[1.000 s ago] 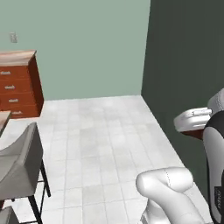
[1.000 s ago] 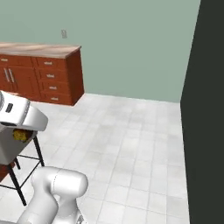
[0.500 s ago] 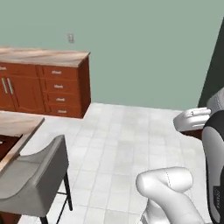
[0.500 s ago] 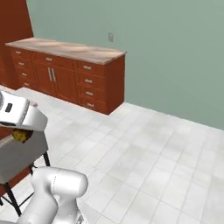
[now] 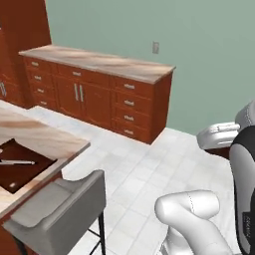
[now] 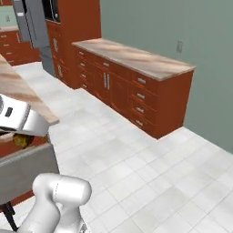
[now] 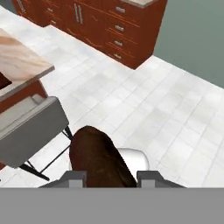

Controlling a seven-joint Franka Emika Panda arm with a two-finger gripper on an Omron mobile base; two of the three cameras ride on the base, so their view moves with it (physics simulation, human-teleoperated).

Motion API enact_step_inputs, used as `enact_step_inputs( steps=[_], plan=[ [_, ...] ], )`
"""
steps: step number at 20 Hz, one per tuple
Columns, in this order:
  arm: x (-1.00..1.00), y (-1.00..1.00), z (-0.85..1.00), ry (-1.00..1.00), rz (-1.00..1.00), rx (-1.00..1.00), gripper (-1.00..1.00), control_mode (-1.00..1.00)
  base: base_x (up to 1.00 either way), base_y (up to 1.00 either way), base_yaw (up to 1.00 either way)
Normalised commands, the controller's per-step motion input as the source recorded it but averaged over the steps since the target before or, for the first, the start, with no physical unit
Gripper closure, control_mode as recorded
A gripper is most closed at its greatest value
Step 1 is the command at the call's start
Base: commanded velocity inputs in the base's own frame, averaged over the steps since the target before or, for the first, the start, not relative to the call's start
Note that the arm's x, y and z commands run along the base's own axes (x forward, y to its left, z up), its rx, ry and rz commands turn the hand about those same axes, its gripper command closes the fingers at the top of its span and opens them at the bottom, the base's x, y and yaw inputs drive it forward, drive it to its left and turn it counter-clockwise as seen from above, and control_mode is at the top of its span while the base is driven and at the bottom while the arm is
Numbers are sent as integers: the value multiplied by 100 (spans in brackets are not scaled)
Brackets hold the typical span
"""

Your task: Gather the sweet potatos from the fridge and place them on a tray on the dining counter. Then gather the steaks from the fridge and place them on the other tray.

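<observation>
A dark red-brown oblong sweet potato (image 7: 98, 156) stands up between my fingertips, with my gripper (image 7: 111, 177) shut on it. The white hand (image 5: 219, 135) hangs at the right of the left base view, and at the left edge of the right base view, over the floor beside the dining counter (image 5: 47, 137). On that counter lies the dark brown tray (image 5: 22, 168) with a thin grey utensil. The grey fridge (image 6: 29, 25) stands far back at the top left. The steaks and the other tray are out of view.
A grey stool (image 5: 62, 211) stands against the dining counter's near corner, right under the hand. A red-brown wall counter (image 5: 102, 92) with drawers runs along the green wall. White tiled floor (image 6: 136, 159) lies open between the counter and the wall.
The whole picture has swung as the base turned: the wall counter, the dining counter and the brown tray have come further into view. My grip on the sweet potato is the same.
</observation>
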Motion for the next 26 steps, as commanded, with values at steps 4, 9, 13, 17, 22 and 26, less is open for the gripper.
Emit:
enact_step_inputs(
  steps=[4,9,13,17,22,26],
  plan=[
    [0,0,0,0,0,0,100,100,100,-3,71],
    [0,0,0,0,0,0,100,100,80,-2,73],
    [0,0,0,0,0,0,100,100,63,0,71],
    [0,0,0,0,0,0,100,100,63,0,55],
    [0,0,0,0,0,0,100,100,60,3,22],
    [47,29,0,4,4,0,100,-100,34,14,4]
  ],
)
